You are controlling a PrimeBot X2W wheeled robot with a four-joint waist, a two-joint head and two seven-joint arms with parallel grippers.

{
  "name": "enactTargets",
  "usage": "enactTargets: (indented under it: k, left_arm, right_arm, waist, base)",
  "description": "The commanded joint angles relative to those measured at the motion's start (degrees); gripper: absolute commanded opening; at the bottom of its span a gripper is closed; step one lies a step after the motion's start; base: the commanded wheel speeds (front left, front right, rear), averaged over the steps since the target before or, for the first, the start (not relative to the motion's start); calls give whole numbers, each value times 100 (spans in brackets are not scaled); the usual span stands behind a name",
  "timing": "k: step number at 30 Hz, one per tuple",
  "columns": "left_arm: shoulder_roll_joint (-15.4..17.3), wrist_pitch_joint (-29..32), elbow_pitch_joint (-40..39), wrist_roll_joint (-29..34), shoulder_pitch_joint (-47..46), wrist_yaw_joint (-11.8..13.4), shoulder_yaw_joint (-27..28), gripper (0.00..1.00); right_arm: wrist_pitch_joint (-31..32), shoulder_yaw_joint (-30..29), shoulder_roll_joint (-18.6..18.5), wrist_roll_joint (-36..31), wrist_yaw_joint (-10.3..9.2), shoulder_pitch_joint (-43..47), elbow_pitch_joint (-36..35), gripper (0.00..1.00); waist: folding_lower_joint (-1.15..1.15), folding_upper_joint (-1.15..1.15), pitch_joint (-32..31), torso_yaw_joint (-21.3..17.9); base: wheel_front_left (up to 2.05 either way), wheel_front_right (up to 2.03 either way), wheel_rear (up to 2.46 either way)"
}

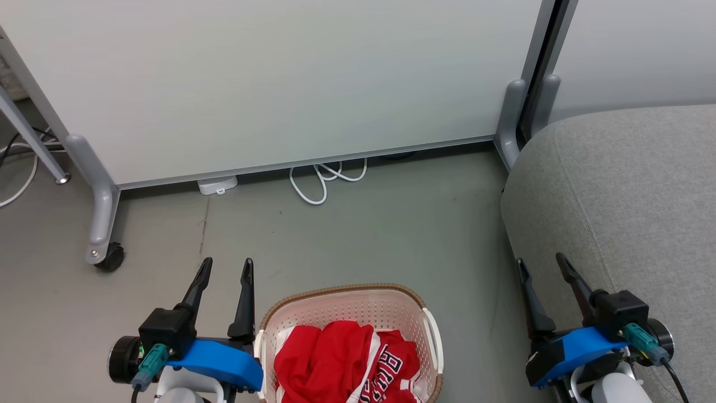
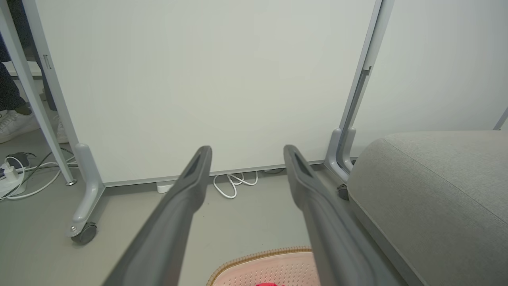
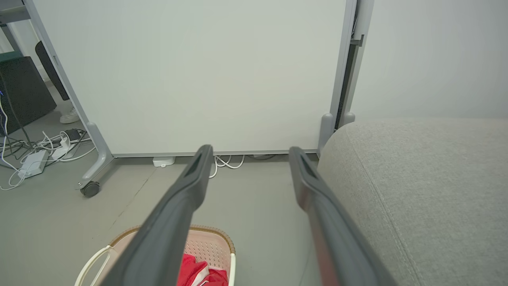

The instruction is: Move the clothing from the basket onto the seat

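The cream basket with its brown rim stands on the floor at the bottom centre of the head view. Crumpled red clothing with white trim and dark block letters lies inside it. My left gripper hovers open just left of the basket, nothing between its fingers. My right gripper is open too, at the left edge of the grey seat on the right. The basket and a bit of red clothing show low in the right wrist view, and the seat fills the left wrist view's right side.
A white partition panel on grey legs with a castor closes off the back. A white cable and small white box lie at its foot. More cables and adapters lie at far left.
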Motion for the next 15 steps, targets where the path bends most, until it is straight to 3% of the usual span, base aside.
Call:
enactTargets:
  k: [1, 15]
  left_arm:
    - [37, -32, 14, 1, -88, -16, 4, 100]
    - [48, -31, 124, -43, -78, -16, -31, 100]
  right_arm:
    - [-26, 7, -34, -7, 2, -42, 21, 100]
    - [-19, 139, -33, 91, 2, -161, 35, 100]
  waist:
    - [0, 0, 4, 0]
    - [0, 0, 197, -103]
  base:
    - [0, 0, 0]
    - [0, 0, 0]
